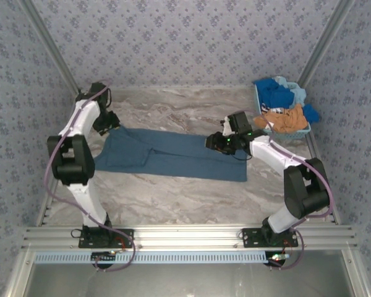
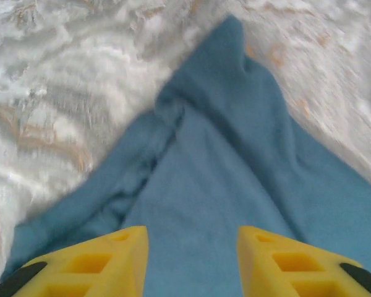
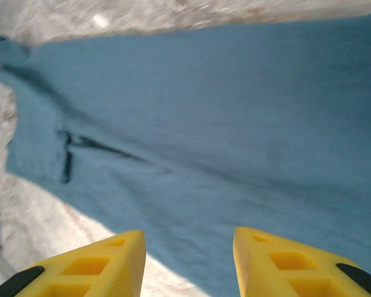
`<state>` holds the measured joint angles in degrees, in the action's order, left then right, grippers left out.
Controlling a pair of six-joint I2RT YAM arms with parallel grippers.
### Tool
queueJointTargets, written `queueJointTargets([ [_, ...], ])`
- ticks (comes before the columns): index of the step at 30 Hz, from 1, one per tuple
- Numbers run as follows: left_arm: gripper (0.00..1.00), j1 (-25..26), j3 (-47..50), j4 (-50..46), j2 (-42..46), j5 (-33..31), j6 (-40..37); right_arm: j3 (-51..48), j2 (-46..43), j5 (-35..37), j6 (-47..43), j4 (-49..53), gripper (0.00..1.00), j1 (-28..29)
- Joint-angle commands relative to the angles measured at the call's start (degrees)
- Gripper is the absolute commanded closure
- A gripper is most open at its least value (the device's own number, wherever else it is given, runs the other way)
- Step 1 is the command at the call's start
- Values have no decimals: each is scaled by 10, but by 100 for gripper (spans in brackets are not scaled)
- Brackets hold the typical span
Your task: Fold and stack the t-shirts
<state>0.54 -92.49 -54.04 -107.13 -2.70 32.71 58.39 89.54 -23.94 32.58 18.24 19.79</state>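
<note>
The slate-blue t-shirt is lying spread across the middle of the tabletop, nearer its left edge. The right gripper is hovering over the shirt's right end, fingers spread, pinching nothing. The left gripper is hovering over its far-left corner, likewise spread and empty. Bright blue t-shirts and an orange-brown t-shirt are sitting heaped in the basket at the far right corner.

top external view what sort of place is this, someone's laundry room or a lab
Probably a robot test cell, not a home: a left arm and right arm bolted to an aluminium rail, a marble-look table boxed in by wallpapered panels, one slate-blue t-shirt spread out, and a basket of shirts.
</note>
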Motion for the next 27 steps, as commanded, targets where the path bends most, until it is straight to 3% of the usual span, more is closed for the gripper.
queueJointTargets([
  [1,67,21,106,40,52,85,106,23,24,50,-49,87,56,-33],
  [4,72,51,202,113,65,138,200,57,76,92,-86,136,57,-60],
  [7,75,65,240,148,49,146,259,93,129,132,-106,180,58,-81],
  [12,78,58,227,170,-18,124,267,157,204,190,-120,243,60,-87],
  [17,79,57,128,156,-102,116,231,126,193,201,-82,277,60,-61],
  [27,79,95,-182,90,-286,154,185,-72,55,159,79,240,58,17],
])
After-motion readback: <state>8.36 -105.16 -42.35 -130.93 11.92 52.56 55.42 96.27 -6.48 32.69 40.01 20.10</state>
